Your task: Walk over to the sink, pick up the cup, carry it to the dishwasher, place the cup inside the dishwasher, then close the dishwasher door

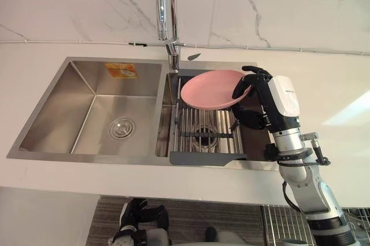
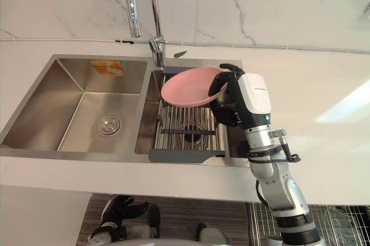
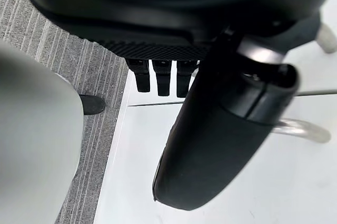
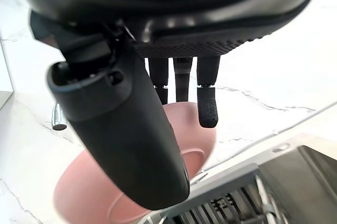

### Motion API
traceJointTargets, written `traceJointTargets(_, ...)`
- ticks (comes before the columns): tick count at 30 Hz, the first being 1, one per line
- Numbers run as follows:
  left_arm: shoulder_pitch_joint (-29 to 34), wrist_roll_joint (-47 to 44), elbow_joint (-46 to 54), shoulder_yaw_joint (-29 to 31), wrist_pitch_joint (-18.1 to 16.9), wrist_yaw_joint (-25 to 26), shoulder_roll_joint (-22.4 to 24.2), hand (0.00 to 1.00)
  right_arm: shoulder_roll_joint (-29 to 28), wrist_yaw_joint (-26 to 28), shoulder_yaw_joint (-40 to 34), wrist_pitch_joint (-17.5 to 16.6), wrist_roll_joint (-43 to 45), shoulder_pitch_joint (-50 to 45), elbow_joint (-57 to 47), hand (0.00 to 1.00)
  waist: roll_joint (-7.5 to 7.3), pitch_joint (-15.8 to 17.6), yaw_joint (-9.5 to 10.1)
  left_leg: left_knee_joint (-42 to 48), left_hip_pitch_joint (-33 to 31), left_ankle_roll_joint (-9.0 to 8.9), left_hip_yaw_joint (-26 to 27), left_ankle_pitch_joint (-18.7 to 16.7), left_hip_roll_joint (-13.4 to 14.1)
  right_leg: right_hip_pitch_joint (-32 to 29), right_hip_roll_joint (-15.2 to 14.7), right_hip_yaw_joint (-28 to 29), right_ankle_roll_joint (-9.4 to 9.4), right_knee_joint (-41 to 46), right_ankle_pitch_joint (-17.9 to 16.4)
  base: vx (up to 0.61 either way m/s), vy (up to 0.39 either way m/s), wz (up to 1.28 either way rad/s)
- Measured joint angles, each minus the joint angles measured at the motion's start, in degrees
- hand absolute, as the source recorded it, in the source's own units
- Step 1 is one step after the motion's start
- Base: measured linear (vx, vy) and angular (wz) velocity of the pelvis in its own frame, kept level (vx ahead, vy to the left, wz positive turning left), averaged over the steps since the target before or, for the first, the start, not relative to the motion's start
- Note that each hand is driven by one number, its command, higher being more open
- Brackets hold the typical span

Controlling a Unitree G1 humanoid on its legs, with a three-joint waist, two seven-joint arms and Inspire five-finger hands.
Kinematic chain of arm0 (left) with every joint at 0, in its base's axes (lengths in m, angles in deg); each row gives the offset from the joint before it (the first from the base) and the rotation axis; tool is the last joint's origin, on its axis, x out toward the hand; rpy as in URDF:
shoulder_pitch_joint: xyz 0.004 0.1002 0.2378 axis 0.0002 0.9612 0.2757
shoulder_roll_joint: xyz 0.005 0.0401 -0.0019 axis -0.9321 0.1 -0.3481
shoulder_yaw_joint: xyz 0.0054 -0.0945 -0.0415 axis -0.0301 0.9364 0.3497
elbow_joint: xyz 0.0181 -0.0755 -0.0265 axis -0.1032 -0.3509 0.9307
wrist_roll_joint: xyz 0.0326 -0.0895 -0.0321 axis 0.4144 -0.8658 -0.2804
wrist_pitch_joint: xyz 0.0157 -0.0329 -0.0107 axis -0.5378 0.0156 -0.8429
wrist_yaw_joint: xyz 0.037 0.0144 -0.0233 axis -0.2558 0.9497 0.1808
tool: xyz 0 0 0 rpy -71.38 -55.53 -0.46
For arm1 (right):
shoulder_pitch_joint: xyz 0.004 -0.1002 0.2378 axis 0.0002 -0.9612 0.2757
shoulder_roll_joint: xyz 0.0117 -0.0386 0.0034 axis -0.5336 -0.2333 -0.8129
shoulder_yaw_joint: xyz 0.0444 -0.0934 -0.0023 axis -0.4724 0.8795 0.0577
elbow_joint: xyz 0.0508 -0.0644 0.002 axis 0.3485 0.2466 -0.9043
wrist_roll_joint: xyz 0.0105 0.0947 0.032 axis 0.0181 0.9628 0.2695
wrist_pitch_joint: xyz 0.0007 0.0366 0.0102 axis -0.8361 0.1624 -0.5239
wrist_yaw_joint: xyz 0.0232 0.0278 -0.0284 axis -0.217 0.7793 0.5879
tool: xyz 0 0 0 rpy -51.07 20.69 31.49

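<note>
What the robot is grasping is a pink plate [image 1: 211, 88] rather than a cup: a shallow, smooth, round dish in plain matte pink with a low rim. It lies nearly flat over the back of the sink's [image 1: 52, 113] right basin, above the ribbed metal rack [image 1: 208, 130] and just beside the base of the faucet [image 1: 166, 8]. I cannot tell whether its left edge rests on the rack.

The right robot hand [image 1: 257, 98] grips the plate at its right rim, with the fingers [image 4: 207, 107] curled over the top and the thumb underneath. The left robot hand [image 2: 118, 211] hangs low below the front edge of the tabletop [image 1: 324, 95], fingers loose and holding nothing.

The pick-up at the sink appears to be the step in hand, with the carry to the dishwasher yet to come. The next move probably calls for lifting the plate straight up, clear of the rack and the faucet, then drawing it back over the front edge of the tabletop. A pinch on one rim of a smooth dish could let it swing or slip, so it should be kept level.

The left basin holds only its drain [image 1: 122, 127] and an orange sticker [image 1: 121, 70] on the back wall.
</note>
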Motion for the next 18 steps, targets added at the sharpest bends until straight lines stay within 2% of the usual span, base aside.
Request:
traceJointTargets(3, -0.2, 0.0, 0.0, -0.1, -0.2, 0.3, -0.1, 0.9, -0.1, 0.0, -0.1, 0.0, 0.4, -0.9, -0.2, 0.3, 0.0, 0.0, -0.32, 1.0, -1.2, -0.06, -0.7, 0.0, 0.0, -0.2, 0.1, -0.5, -0.06, 0.0, 0.0, -0.02, -0.007, 0.12)
traceJointTargets(6, -2.3, 0.0, -0.1, -0.7, -0.6, 0.5, 0.1, 0.9, -0.1, 0.0, -1.2, 0.0, 0.9, -0.6, -0.8, 0.3, 0.34, 0.4, -0.22, 7.3, -6.3, -0.53, -3.0, -1.6, 0.3, -2.7, 0.3, -2.0, -0.31, 2.1, 0.2, -0.06, -0.009, 0.28)
traceJointTargets(8, -2.4, 0.0, -0.1, -1.6, -0.7, 1.2, 0.0, 0.9, 0.0, 0.0, -1.2, 0.0, 0.9, 0.1, -1.2, 0.3, 0.75, 0.5, -0.07, 8.8, -6.7, -1.2, -4.6, -2.0, 0.6, -3.4, 0.3, -1.9, -0.57, 4.1, 0.2, -0.11, 0.001, 0.02)
traceJointTargets(9, -2.6, 0.0, -0.1, -1.6, -0.9, 1.4, 0.0, 0.9, 0.2, 0.0, -1.3, 0.0, 1.0, 0.8, -2.1, 0.3, 0.65, 0.8, -0.14, 12.3, -7.7, -1.51, -6.0, -5.0, 0.2, -3.7, -0.3, -1.7, -1.3, 4.0, -0.4, -0.09, 0.019, -0.2)
traceJointTargets(10, -2.7, 0.0, -0.4, -1.6, -0.9, 1.5, 0.0, 0.9, 0.2, 0.0, -1.2, -0.3, 1.0, 1.5, -2.2, 0.3, 0.97, 1.0, -0.21, 16.9, -9.0, -0.79, -7.0, -7.6, 0.3, -4.2, -0.3, -1.6, -1.29, 4.4, -0.3, -0.07, 0.073, -0.7)
traceJointTargets(11, -2.0, 0.0, -0.9, -1.5, -0.9, 1.7, -0.3, 0.9, 0.4, -0.2, -1.3, -1.1, 1.0, 1.9, -3.1, 0.3, 1.3, 0.8, -0.4, 26.4, -10.2, -0.92, -8.3, -13.7, 0.3, -5.9, -0.5, 0.2, -0.85, 5.9, -0.1, -0.06, 0.079, -0.75)
traceJointTargets(13, -1.8, 0.0, -1.8, -1.5, -0.9, 2.1, -0.2, 0.9, 0.6, -0.3, -1.9, -1.3, 1.1, 1.4, -3.9, 0.3, 2.27, 0.4, -1.44, 25.0, -9.3, -1.8, -8.5, -16.3, 1.0, -7.3, 0.2, 1.5, -0.11, 6.9, 0.2, -0.03, 0.131, -0.56)
traceJointTargets(15, -2.7, -0.3, -2.8, -1.5, -0.9, 2.7, -0.9, 0.9, -0.3, -0.2, -2.4, -1.1, 1.5, 1.2, -4.0, 0.3, 0.79, 1.0, -2.08, 22.4, -8.9, -1.19, -6.6, -15.2, -0.1, -9.6, -0.9, 4.0, 1.3, 7.9, 1.2, -0.07, 0.176, -0.44)
traceJointTargets(17, -2.7, -0.5, -2.8, -1.5, -0.9, 2.8, -0.9, 0.9, -0.5, -0.2, -2.3, -1.0, 1.5, 1.2, -4.0, 0.3, 0.63, 1.1, -1.91, 22.0, -8.4, -0.51, -4.8, -14.8, -0.8, -9.9, -1.6, 5.9, 2.2, 7.3, 2.3, -0.08, 0.156, -0.57)
traceJointTargets(18, -2.3, -0.7, -2.8, -1.4, -1.1, 2.9, -0.8, 0.9, -1.0, -0.2, -1.9, -1.0, 1.5, 1.6, -4.0, 0.3, 0.64, 1.1, -1.37, 20.9, -7.5, 0.17, -2.2, -14.5, -1.1, -10.1, -2.0, 8.4, 2.94, 6.2, 3.7, -0.09, 0.153, -0.69)
